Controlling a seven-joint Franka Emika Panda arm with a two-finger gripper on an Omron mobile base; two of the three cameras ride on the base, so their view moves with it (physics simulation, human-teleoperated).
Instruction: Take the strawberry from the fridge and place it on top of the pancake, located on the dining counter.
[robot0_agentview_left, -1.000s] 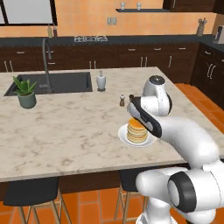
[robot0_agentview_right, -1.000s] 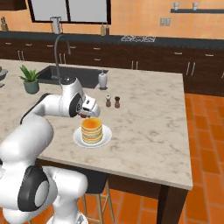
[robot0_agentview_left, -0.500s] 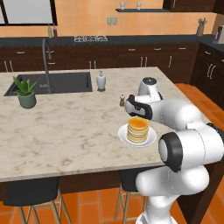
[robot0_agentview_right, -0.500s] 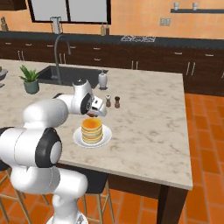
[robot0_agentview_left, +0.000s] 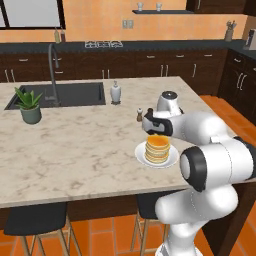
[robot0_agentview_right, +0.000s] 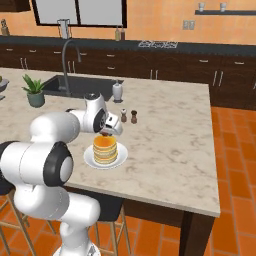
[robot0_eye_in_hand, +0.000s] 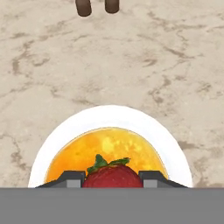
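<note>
A red strawberry (robot0_eye_in_hand: 113, 177) with a green leafy cap sits clamped between the two dark fingertips of my gripper (robot0_eye_in_hand: 112, 178). Right under it lies the golden pancake (robot0_eye_in_hand: 105, 151) stack on a white plate (robot0_eye_in_hand: 109, 114). On the beige marbled dining counter (robot0_agentview_left: 75, 145) the same pancake (robot0_agentview_left: 157, 148) stack rests on its plate (robot0_agentview_left: 141, 157), and my gripper (robot0_agentview_left: 153, 130) hangs just over its far edge. From the other side the gripper (robot0_agentview_right: 106, 133) hovers above the pancake (robot0_agentview_right: 105, 148) stack. The fridge is out of view.
Two small dark shakers (robot0_agentview_right: 128, 116) stand just beyond the plate, and a white dispenser bottle (robot0_agentview_left: 115, 93) is near the dark sink (robot0_agentview_left: 65, 95). A potted plant (robot0_agentview_left: 30, 105) sits at the counter's left. Black stools (robot0_agentview_left: 35, 220) stand under the near edge.
The arm has folded in closer to the base, and the gripper has stayed over the far edge of the pancake stack with the strawberry still in its fingers.
</note>
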